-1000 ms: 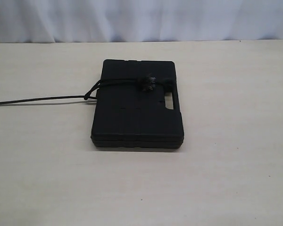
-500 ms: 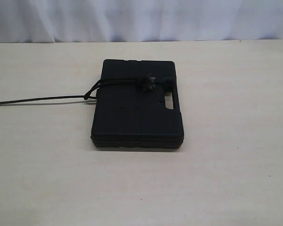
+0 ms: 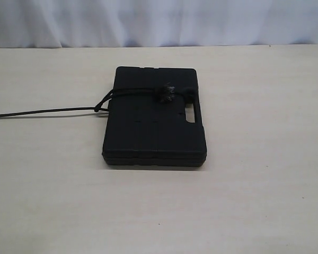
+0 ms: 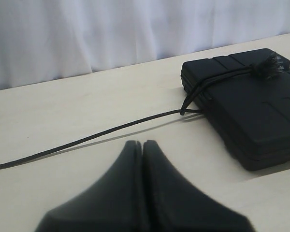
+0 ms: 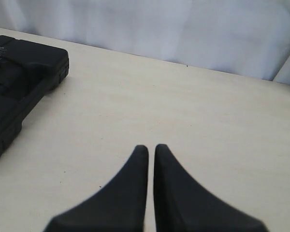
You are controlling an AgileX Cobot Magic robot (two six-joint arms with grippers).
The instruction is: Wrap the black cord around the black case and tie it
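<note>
A pale, cream-coloured table [image 3: 254, 185] with a faint grain runs back to a white pleated curtain [image 3: 159, 21]. The black case [image 3: 153, 132] lies flat near the middle of it, a matte plastic rectangle with ribbed sides and a seam along its near edge. Its handle slot [image 3: 190, 115] is cut near the right-hand edge.

The black cord [image 3: 47, 111], thin and matte, comes in from the left edge of the exterior view and lies along the table. It meets a small knot just beside the case's left side. From there two strands climb over the far part of the lid to a frayed, fuzzy knot [image 3: 165, 94] on top, then go on to the right edge.

The exterior view gives the whole case and the cord's wrap across it. Only the wrist views show the grippers. The left wrist view shows the case's corner from low down, with the strands biting over the edge and the loose cord lying across the table towards the camera. In it the left gripper [image 4: 139, 143] is over bare table, well apart from the case, with the cord lying between them. Its smooth black tapered fingers are pressed together on nothing.

The right wrist view catches only one end of the case. The right gripper [image 5: 151, 147] is likewise well away over bare table. Its fingers are drawn in to a hairline gap and hold nothing.
</note>
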